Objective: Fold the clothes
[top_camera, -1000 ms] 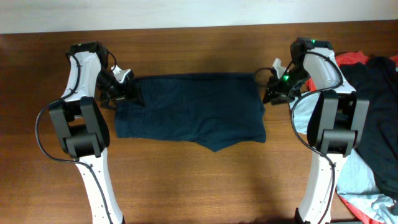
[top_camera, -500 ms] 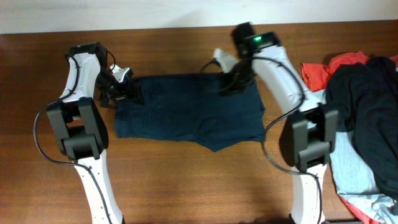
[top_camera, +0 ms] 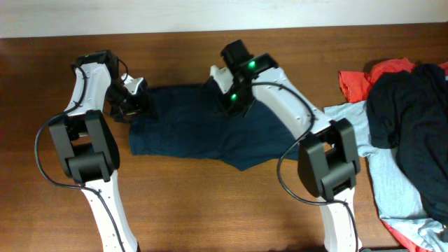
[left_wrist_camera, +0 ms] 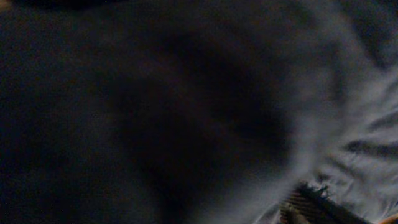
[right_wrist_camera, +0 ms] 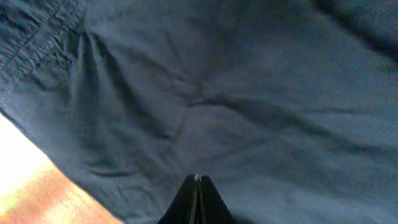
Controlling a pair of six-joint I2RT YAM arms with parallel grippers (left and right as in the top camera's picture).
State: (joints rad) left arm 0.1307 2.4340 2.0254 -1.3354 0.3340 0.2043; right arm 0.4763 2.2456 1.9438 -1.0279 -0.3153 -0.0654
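- Right gripper (right_wrist_camera: 196,182) is closed, its two dark fingertips pressed together into one point just above the cloth; I cannot tell whether any fabric is caught between them.
- From overhead it sits over the 12 o'clock edge of the shorts (top_camera: 189,129), slightly toward 1 o'clock from their middle, with its arm reaching in from 4 o'clock.
- Left gripper (top_camera: 134,105) is at the 9 o'clock end of the shorts, on the upper corner; its wrist view is filled with blurred dark cloth, so I cannot tell how its jaws stand.
- The shorts lie flat on the wooden table (top_camera: 210,210) near its middle, straight side edge toward 12 o'clock, crotch point toward 6 o'clock.
- In the right wrist view the gathered waistband (right_wrist_camera: 37,37) runs at 10 o'clock, with bare table at 8 o'clock.
- At the table's 3 o'clock side lies a heap: a red garment (top_camera: 360,77), a dark garment (top_camera: 413,119) and a light blue T-shirt (top_camera: 392,189), well apart from the shorts.
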